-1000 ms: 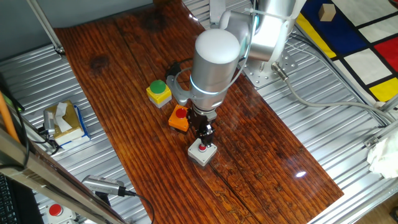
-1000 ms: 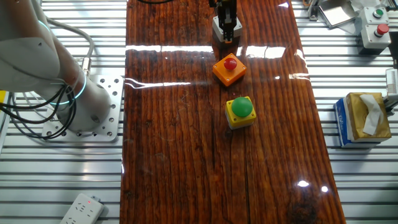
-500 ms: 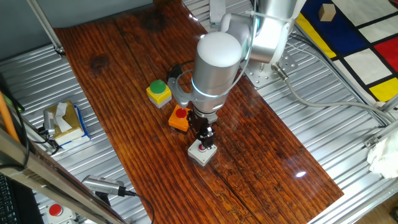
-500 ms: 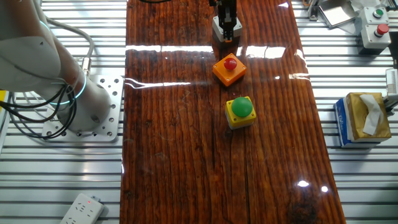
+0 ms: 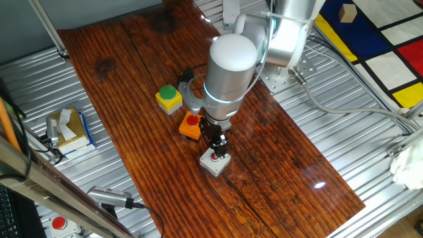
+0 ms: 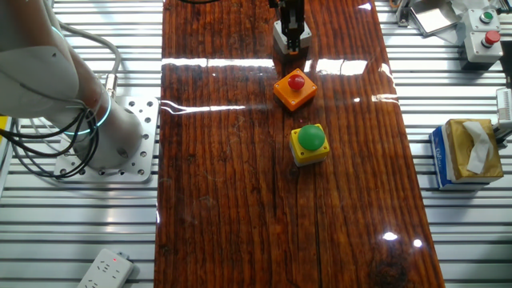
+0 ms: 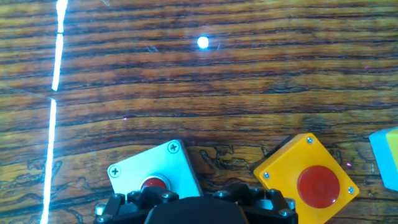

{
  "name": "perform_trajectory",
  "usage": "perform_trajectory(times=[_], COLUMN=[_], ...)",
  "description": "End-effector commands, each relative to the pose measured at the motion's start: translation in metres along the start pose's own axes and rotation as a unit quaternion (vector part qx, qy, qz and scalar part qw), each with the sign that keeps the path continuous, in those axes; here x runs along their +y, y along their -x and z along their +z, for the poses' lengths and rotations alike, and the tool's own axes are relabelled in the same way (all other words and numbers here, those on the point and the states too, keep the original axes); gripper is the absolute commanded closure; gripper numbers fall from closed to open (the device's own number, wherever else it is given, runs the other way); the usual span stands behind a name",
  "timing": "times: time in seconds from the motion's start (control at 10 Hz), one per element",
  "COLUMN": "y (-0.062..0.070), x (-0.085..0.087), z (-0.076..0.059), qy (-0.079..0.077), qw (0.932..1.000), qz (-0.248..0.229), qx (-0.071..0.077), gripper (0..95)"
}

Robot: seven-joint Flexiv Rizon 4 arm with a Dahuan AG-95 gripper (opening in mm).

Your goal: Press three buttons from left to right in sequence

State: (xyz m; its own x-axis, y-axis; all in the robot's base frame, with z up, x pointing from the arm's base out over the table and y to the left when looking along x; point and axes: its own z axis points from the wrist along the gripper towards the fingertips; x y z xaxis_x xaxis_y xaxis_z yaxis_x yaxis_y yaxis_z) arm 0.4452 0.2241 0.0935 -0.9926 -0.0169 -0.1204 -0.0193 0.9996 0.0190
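A: We see first the long dark-brown wooden board (image 5: 277, 158) on the ribbed metal table (image 6: 72, 232). The silver-white robot arm (image 5: 228, 63) reaches down over the board.

B: Yes, and its black two-finger gripper (image 5: 217, 147) is above the grey square box with red cap (image 5: 215, 162). The fingertips are apart.

A: Just beside it we find the orange square box with red cap (image 6: 294, 88), then the yellow square box with green cap (image 6: 309, 143). The three stand in one slanted row, near but not touching.
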Motion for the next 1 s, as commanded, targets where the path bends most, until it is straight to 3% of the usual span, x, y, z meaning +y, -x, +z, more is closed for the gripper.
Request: perform_trajectory(times=[0.1,1.0], y=[0.0012,0.0021], x=[-0.0007,-0.0027], z=[0.001,0.0038], qy=[-0.001,-0.002], qw=[1.0,1.0], qz=[0.0,0.001], qx=[-0.002,-0.004], gripper=[19.0,19.0])
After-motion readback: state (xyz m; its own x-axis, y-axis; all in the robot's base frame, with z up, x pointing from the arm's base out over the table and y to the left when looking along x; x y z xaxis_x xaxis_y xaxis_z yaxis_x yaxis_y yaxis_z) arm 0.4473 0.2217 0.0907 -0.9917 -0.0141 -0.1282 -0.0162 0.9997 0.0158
